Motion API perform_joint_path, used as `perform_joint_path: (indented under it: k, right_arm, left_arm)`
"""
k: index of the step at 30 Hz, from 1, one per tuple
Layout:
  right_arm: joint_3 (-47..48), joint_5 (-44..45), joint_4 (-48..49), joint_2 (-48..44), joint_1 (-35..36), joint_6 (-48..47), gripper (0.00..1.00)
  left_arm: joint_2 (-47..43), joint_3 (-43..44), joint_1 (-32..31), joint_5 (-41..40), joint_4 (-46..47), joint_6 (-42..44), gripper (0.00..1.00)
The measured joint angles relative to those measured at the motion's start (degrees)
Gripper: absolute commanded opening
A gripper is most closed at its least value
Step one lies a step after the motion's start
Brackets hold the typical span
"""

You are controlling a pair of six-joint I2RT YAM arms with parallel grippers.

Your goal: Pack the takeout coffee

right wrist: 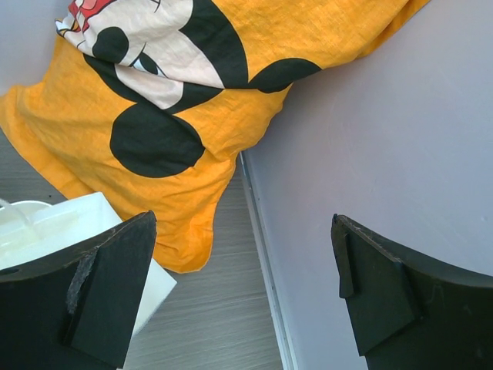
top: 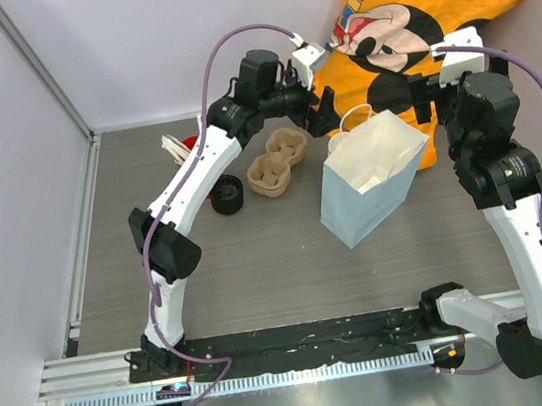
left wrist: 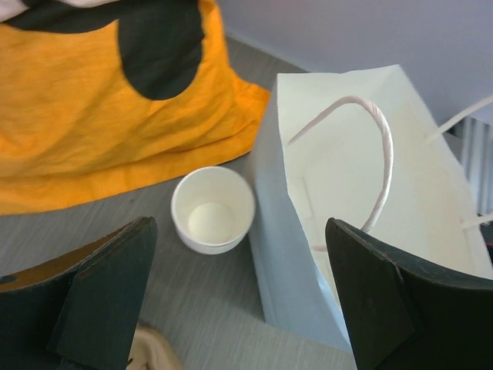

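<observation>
On the desk [top: 288,251], far side: black lid [top: 227,194], lying alone; paper cup [left wrist: 212,210], upright, open-topped, just beside the white bag [top: 374,178]; probably light, thin-walled, crushable; take gently across the rim; left jaws wide, empty; right jaws likewise.

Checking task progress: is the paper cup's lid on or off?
Off. The cup stands open-topped beside the white bag, white inside showing; the black lid lies by the carrier tray.

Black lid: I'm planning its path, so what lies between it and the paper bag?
The brown pulp tray sits between the lid and the bag, seen in the top view.
</observation>
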Motion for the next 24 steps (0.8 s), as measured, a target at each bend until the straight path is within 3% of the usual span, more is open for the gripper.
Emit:
perform_joint_path:
  k: [13,24]
  right_arm:
    - [-0.46,0.04,0.07,-0.02,-1.49,1.29,1.00]
    - [-0.81,-0.52,0.02,-0.02,-2.82,2.08,1.00]
  left_arm:
    - [-4.87,-1.84,0.00,-17.77,-0.83,1.84,0.92]
    - [-6.34,-2.27,-0.70,-1.70,-2.21,1.44,0.90]
